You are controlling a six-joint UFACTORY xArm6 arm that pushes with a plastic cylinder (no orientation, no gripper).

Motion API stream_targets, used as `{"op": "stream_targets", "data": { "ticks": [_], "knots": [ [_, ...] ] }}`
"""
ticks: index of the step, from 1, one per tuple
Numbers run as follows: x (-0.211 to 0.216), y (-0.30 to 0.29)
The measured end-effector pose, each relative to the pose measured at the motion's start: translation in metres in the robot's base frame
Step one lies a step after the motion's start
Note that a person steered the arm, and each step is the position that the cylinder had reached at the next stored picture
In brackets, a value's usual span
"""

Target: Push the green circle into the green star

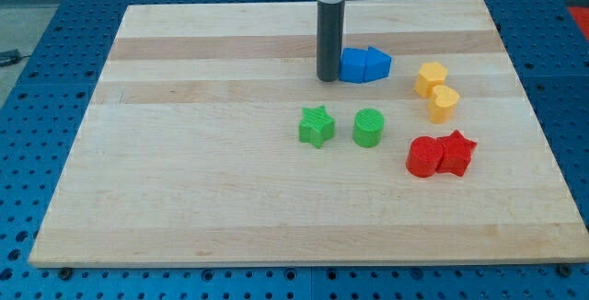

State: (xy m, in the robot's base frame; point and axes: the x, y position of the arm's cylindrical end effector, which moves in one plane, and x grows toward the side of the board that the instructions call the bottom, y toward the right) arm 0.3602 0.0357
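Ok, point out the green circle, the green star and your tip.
green circle (368, 127): camera view, on its ribbed top face.
green star (317, 125): camera view, centre of its top face.
my tip (328, 79): camera view, the rod's very bottom end, beside the blue blocks (364, 64).

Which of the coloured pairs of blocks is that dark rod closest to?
The blue pair: my tip sits right against its left side. The green, yellow and red pairs all lie farther away.

No text, label, brand, number or sign could be read anywhere in the camera view. The pale wooden board bore only its grain, and the small coloured plastic blocks upon it showed plain, unmarked faces.
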Motion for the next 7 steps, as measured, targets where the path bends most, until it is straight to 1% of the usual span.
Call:
{"op": "stream_targets", "data": {
  "ticks": [1, 2, 3, 4, 5, 7],
  "knots": [
    [0.000, 0.012],
    [0.001, 0.005],
    [0.020, 0.012],
    [0.037, 0.034],
    [0.058, 0.068],
    [0.102, 0.080]
  ]
}}
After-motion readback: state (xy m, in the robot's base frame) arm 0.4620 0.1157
